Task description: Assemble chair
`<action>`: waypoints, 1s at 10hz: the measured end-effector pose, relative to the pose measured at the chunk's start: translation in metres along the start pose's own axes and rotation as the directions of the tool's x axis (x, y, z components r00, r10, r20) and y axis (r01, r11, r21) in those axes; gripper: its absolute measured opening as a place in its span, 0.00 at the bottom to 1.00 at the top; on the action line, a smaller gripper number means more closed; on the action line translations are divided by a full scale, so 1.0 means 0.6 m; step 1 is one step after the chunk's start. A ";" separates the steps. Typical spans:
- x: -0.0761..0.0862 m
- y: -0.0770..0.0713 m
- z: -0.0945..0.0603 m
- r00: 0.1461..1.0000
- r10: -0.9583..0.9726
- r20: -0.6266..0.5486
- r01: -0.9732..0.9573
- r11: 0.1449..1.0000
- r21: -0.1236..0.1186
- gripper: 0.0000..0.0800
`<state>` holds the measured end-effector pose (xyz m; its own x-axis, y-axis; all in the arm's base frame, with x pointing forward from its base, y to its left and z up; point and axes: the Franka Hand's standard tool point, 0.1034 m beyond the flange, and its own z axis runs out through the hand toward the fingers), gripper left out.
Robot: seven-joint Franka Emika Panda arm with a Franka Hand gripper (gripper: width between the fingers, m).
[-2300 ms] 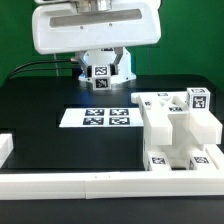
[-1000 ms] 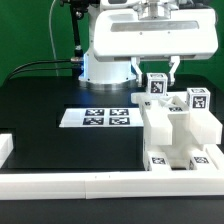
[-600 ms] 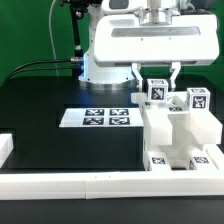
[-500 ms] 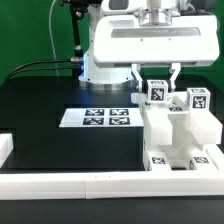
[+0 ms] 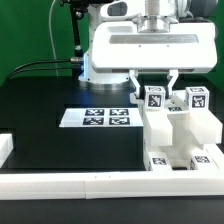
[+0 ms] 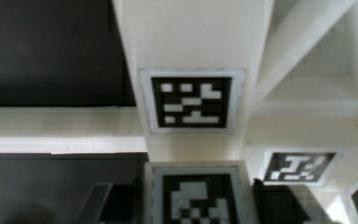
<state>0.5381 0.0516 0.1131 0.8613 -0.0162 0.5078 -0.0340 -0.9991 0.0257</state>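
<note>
Item: claw (image 5: 153, 82), hanging from the arm's broad white housing, its two white fingers (image 5: 135, 82) spread either side of a small tagged white block (image 5: 154, 98). The fingers grip the block; the jaws stand apart at about its width.

Item: chair (image 5: 178, 135), partly built, directly under the claw and reaching toward the exterior view's right. Blocky white body, tags on its top posts and lower front. The tagged block sits at the top of its rear portion.

Item: marker board (image 5: 99, 117), flat on the black table (image 5: 40, 110), beside and below the claw on the exterior view's left.

Item: white border rail (image 5: 90, 183), along the table's near edge.

Wrist view only: close look at white chair surfaces carrying a large tag (image 6: 194, 100) and a smaller tag (image 6: 298, 165). Finger pads discernible at the bottom there.
</note>
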 end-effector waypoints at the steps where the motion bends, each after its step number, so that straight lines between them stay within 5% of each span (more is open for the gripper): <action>1: -0.001 -0.002 0.000 1.000 0.000 0.002 0.000 1.000 0.001 0.36; 3: -0.001 -0.002 0.000 1.000 -0.001 0.002 0.001 1.000 0.001 0.36; 6: 0.010 0.001 -0.004 0.997 0.015 0.078 -0.017 1.000 0.021 0.78; 10: 0.044 -0.007 -0.014 0.929 0.056 0.365 -0.090 0.993 0.077 0.81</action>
<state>0.5565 0.0555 0.1338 0.9836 -0.0854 0.1586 -0.0723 -0.9936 -0.0869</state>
